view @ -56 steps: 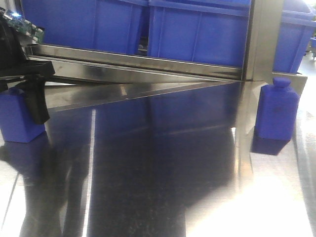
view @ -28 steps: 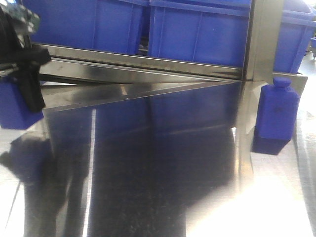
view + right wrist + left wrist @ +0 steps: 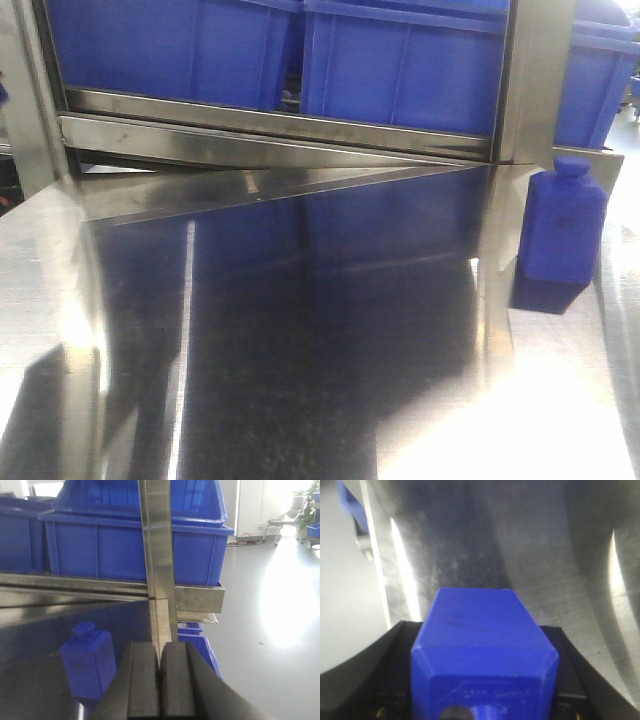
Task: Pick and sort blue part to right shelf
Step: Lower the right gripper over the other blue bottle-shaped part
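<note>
The polished steel table point(image 3: 300, 380) mirrors everything above it. Behind it runs the right shelf point(image 3: 280, 128), a rack level with a flat front bar and big blue bins point(image 3: 400, 60) sitting on it.

Furthest left, and seen only from its own wrist camera, the left gripper point(image 3: 479, 645) is clamped on a blue part point(image 3: 477, 615). The black fingers point(image 3: 395, 650) press its two flat flanks, the sides that give the surest hold. The part's neck points back toward the camera, and it seems to hang clear of the tabletop, so by my reading the pick is done and the carry to the shelf is still ahead.

Further right stands the rack's upright post point(image 3: 535, 80). Just beside it a second blue part point(image 3: 562, 225) stands upright on the table, probably waiting its turn.

The right gripper point(image 3: 160, 680) faces that post with its fingers pressed together and nothing between them — idle, and seemingly parked out of the left arm's way.
</note>
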`<state>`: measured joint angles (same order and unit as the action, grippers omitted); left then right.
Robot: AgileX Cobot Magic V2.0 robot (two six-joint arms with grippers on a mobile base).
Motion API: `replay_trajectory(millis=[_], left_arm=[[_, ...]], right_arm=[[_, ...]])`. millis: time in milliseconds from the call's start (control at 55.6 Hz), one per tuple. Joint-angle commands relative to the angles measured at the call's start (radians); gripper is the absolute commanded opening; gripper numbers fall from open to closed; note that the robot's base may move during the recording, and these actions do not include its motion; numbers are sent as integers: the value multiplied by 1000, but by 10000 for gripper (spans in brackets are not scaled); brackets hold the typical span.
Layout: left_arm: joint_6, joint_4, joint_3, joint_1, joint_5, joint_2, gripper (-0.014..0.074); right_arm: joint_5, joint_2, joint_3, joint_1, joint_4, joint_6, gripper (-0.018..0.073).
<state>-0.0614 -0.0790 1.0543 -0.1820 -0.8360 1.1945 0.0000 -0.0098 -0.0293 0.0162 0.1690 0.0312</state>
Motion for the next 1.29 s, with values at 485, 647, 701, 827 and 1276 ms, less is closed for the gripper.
replay_trajectory(millis=[485, 647, 701, 827, 1276], left_arm=[[-2, 1, -487, -7, 474, -684, 294], [-2, 1, -513, -7, 481, -758, 294], [-2, 1, -513, -7, 482, -764, 294], [-2, 2, -513, -7, 482, -768, 294], [-2, 2, -513, -7, 482, -768, 294]], right_arm=[[305, 241, 540, -4, 26, 2, 60], [465, 486, 839, 56, 26, 28, 74], [538, 570, 919, 91, 27, 40, 124], [684, 736, 1086, 161, 27, 41, 362], [864, 1100, 1270, 176, 37, -7, 585]])
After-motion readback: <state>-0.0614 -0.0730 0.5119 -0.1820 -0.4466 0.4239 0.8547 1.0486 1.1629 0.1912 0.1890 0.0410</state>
